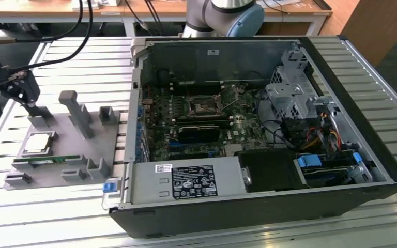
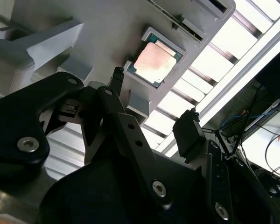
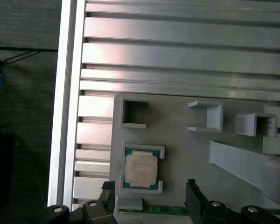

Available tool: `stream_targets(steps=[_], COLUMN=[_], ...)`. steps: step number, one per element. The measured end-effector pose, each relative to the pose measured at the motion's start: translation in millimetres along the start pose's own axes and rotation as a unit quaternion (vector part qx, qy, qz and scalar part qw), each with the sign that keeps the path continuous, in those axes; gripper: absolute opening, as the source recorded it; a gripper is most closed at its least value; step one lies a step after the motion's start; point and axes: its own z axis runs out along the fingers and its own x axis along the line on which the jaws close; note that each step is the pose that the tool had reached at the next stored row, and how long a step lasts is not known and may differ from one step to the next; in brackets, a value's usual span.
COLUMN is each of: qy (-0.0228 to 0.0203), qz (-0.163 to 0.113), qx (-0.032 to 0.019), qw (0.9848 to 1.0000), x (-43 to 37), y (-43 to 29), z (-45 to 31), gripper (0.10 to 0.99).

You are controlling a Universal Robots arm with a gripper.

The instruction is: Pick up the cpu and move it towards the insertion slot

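Exterior view: your gripper (image 1: 25,95) hangs over the grey fixture (image 1: 88,150) where the cpu (image 1: 39,143) lies, well apart from the insertion slot (image 1: 203,107). Second wrist view: your fingers (image 2: 189,133) stand spread, empty. First wrist view: the cpu sits untouched in its recess.

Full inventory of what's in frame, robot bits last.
cpu: one, silvery top, green rim, seated in the grey holder.
grey holder: one, grey, on the table at the exterior view's left.
memory stick: one, green, in the holder beside the cpu.
computer case: one, black, open, mid-table.
insertion slot: one, silvery frame, dark centre, on the board inside the case.
table: one, silver slats.
arm: one, grey-blue, behind the case.
tool: one, black, open, over the holder near the cpu, holding nothing.
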Motion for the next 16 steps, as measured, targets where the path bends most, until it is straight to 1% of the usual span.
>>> stream_targets(steps=[16], qy=[0.0000], qz=[0.000], qx=[0.0000], qw=[1.0000], x=[0.0], y=[-1.0], z=[15.8], gripper=[0.706])
